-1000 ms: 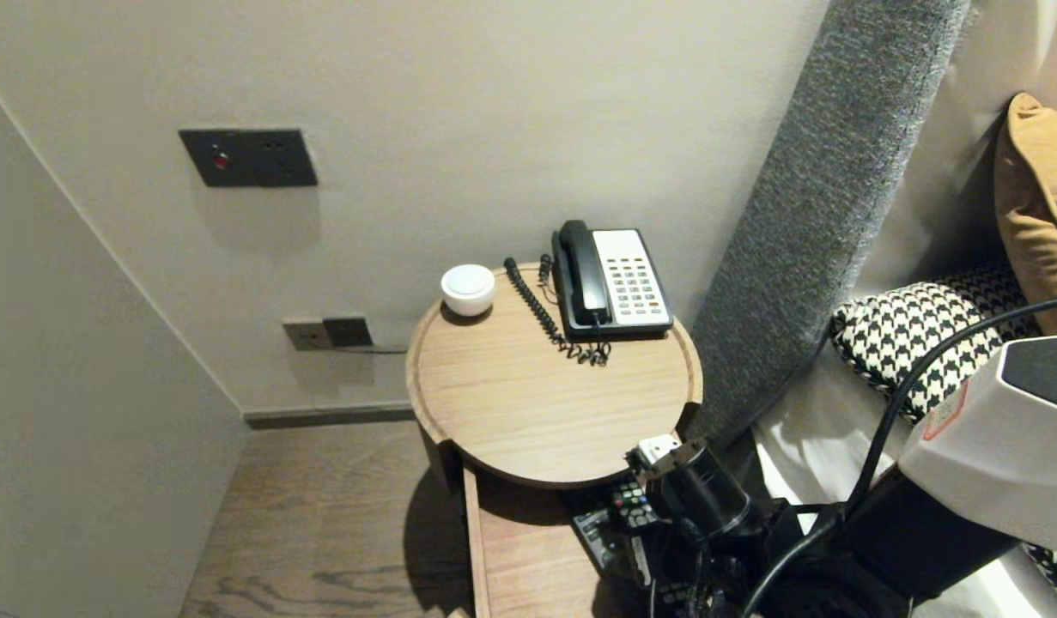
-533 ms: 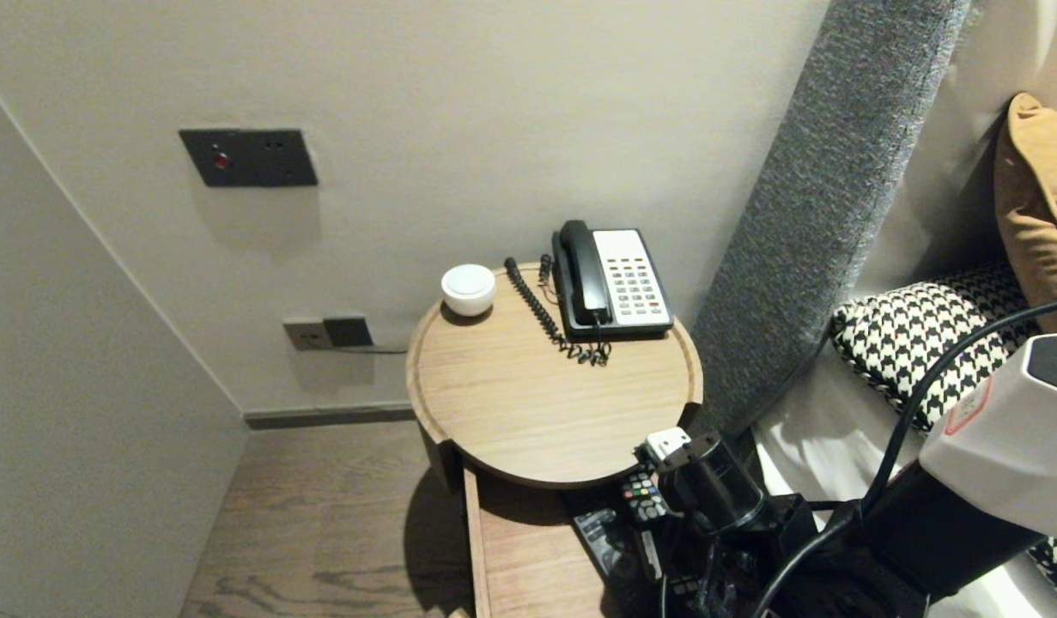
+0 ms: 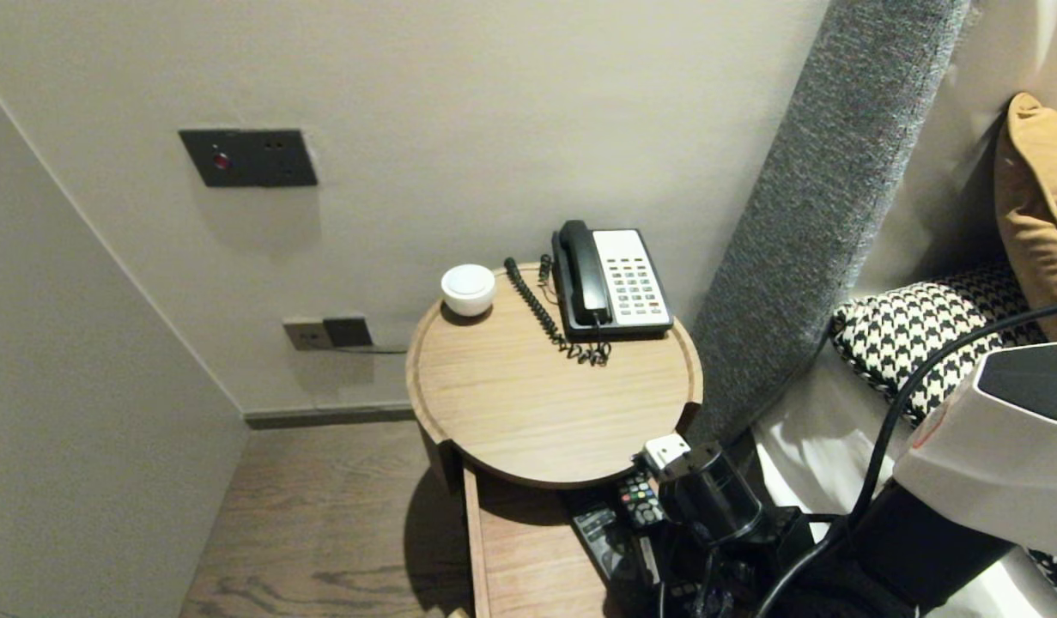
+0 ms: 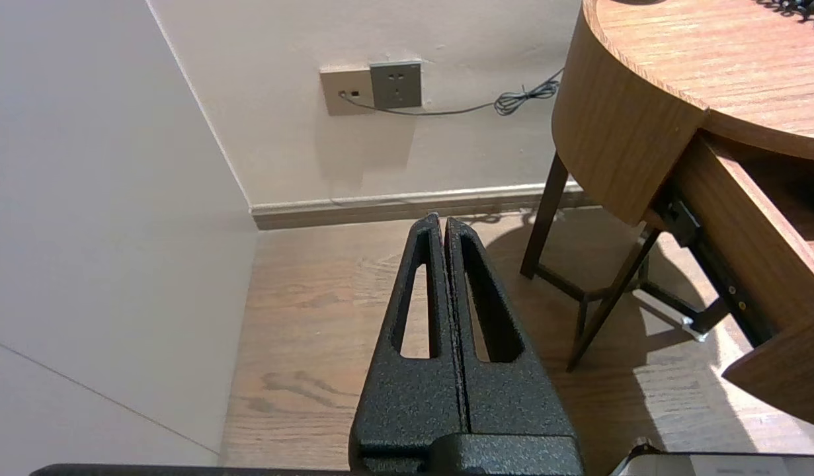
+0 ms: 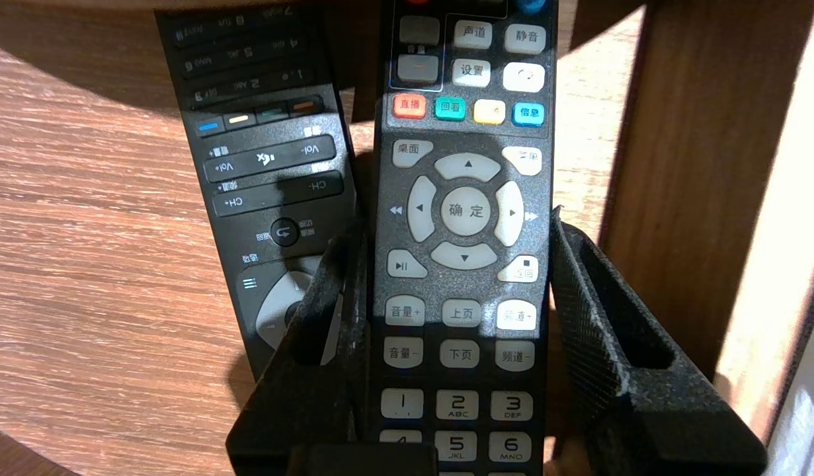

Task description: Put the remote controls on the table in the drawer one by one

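Gripping the coloured-key remote (image 5: 465, 284) by its edges in the open drawer (image 3: 519, 549) beneath the desk (image 3: 537, 403) rim, the right tool (image 5: 456, 225) could strike that rim or drag the second remote (image 5: 268, 165), which lies just beside one finger (image 5: 327, 297). The left tool (image 4: 444, 225) hangs parked and closed above the floor (image 4: 327, 317). Count: one desk, one drawer, one telephone (image 3: 612, 281), two remotes, one bowl (image 3: 468, 289).

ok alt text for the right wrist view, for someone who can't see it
The right gripper clasps a black remote with grey and coloured buttons between its two fingers, one on each long edge. A second black remote lies just beside it on the wooden drawer floor.
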Controlling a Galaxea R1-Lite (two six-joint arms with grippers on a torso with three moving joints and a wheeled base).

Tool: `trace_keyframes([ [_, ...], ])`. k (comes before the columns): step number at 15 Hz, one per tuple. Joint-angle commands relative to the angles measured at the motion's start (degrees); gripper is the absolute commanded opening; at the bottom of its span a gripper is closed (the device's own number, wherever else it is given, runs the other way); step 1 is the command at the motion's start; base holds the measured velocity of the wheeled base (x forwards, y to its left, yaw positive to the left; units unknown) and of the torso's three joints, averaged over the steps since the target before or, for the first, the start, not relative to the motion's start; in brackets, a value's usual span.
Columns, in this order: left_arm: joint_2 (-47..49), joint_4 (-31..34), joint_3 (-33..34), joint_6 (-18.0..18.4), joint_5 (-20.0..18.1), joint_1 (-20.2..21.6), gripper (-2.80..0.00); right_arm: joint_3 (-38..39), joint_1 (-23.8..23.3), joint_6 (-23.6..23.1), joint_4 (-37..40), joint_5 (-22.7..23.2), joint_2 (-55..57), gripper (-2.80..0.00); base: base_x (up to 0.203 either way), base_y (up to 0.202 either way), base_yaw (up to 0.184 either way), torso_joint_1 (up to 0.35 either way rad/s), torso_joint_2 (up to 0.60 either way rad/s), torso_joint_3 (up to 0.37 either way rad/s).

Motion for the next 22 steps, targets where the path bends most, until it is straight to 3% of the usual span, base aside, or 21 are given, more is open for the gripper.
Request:
trace_keyframes([
  [1, 0.0, 0.0, 0.0, 0.0, 0.0, 0.0, -2.80, 0.2, 0.2, 0.1, -0.2, 0.0, 0.7, -2.80, 0.000, 0.000, 0.000, 0.000, 0.00, 0.000],
  [22, 0.0, 0.1, 0.0, 0.0, 0.0, 0.0, -2.80, -2.1, 3.6, 0.7, -2.3, -0.3, 2.9, -2.80, 0.000, 0.000, 0.000, 0.000, 0.00, 0.000],
])
